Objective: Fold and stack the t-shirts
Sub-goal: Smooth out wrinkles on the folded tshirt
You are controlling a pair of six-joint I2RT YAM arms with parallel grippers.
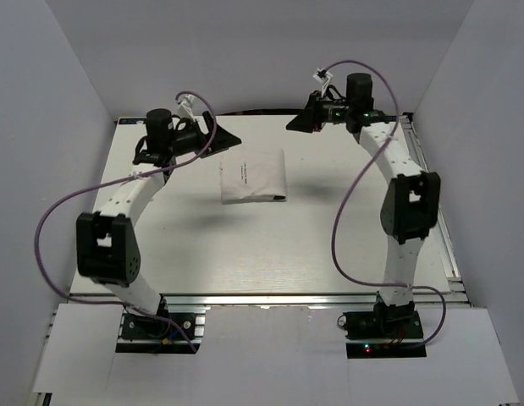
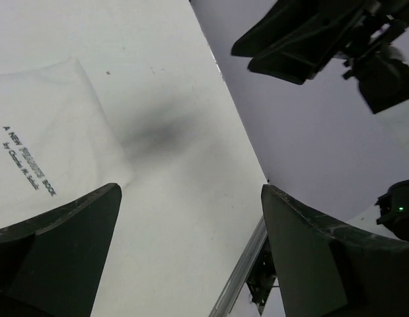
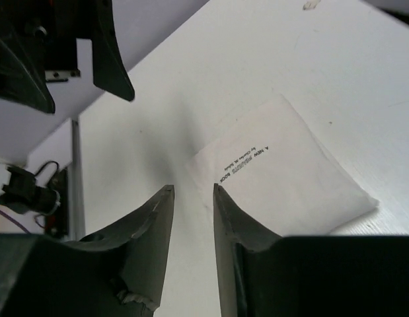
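**On White Table, Folded T-Shirt Lay Between Two Raised Arms**

Across a white table [image 1: 329, 254] walled in by pale panels, the left arm [image 1: 118, 211] and the right arm [image 1: 405, 203] rose from their bases at the near edge and bent inward toward the far side. A purple cable [image 1: 54, 211] looped beside the left arm, and another hung beside the right.

One t-shirt [image 1: 253, 176] lay flat on the far middle of the table, folded into a compact white rectangle. It sat between the two arms and touched neither. A thin dark sliver showed along its near right corner in the overhead view.

The left gripper [image 1: 230, 138] hung above the table just left of the shirt's far left corner. Its own camera showed its fingers [image 2: 65, 244] spread wide apart with nothing between them, only bare tabletop and a soft shadow.

The right gripper [image 1: 292, 124] hovered off the shirt's far right corner, pointed toward the left one. Its fingers [image 3: 151, 224] stood slightly apart, a narrow strip of table visible through the gap, and they held nothing.

Two short lines of dark print [image 3: 242, 162] ran across the shirt's upper face. They were too small to read from overhead.
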